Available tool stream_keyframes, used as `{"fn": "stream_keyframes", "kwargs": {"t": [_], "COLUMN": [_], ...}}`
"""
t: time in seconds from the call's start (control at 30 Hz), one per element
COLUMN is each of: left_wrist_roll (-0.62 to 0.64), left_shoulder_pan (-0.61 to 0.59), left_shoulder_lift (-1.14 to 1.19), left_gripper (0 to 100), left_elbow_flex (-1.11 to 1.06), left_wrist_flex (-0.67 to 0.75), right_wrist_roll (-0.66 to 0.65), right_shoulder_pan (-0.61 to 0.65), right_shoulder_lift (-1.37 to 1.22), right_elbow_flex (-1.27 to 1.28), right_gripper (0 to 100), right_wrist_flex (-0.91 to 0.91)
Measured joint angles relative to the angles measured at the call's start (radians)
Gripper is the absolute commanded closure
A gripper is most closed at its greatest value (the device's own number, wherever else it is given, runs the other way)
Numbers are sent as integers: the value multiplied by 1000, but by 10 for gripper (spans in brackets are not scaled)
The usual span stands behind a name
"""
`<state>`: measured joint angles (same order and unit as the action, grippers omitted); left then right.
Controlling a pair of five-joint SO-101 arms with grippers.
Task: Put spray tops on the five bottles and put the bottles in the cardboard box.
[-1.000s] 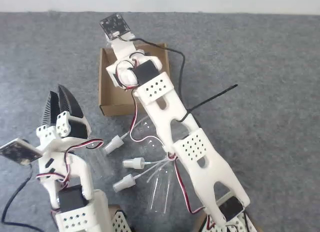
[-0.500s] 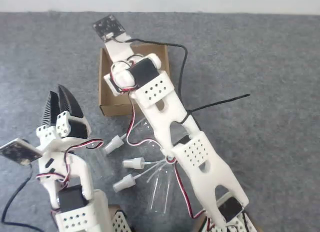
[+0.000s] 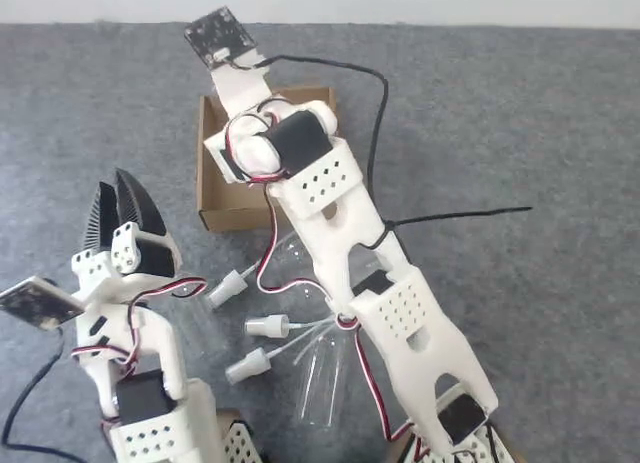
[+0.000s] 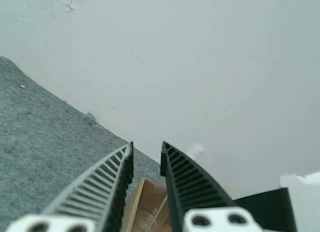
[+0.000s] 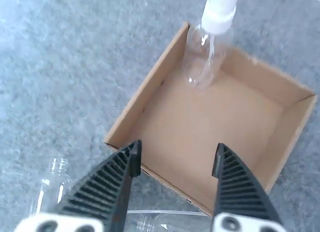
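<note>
One capped bottle point(image 5: 202, 56) is in the box point(image 5: 145, 107). The right hand point(image 5: 177, 146) is spread, empty. Other bottles point(image 3: 325, 383) lie uncapped on the bench point(image 3: 520, 133).

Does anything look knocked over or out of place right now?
Clear uncapped bottles lie on their sides among loose spray tops, outside the cardboard box. One capped bottle sits in a box corner.

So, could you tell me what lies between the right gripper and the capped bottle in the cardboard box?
Only bare floor of the cardboard box, in the right wrist view.
</note>
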<state>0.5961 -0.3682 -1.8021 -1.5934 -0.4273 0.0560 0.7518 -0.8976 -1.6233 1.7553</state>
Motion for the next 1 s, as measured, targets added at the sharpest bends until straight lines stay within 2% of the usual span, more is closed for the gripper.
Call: {"fn": "stream_keyframes", "kwargs": {"t": [0.4,0.87,1.0], "left_wrist_roll": [0,0,0], "left_shoulder_pan": [0,0,0], "left_shoulder_lift": [0,0,0], "left_gripper": [913,913,913], "left_elbow_flex": [0,0,0], "left_wrist_flex": [0,0,0], "right_wrist_roll": [-48,-44,21], "right_shoulder_pan": [0,0,2], "right_shoulder_lift": [147,707,822], "right_elbow_flex": [29,856,1014], "right_gripper": [812,811,811], "right_wrist_flex": [2,2,2]}}
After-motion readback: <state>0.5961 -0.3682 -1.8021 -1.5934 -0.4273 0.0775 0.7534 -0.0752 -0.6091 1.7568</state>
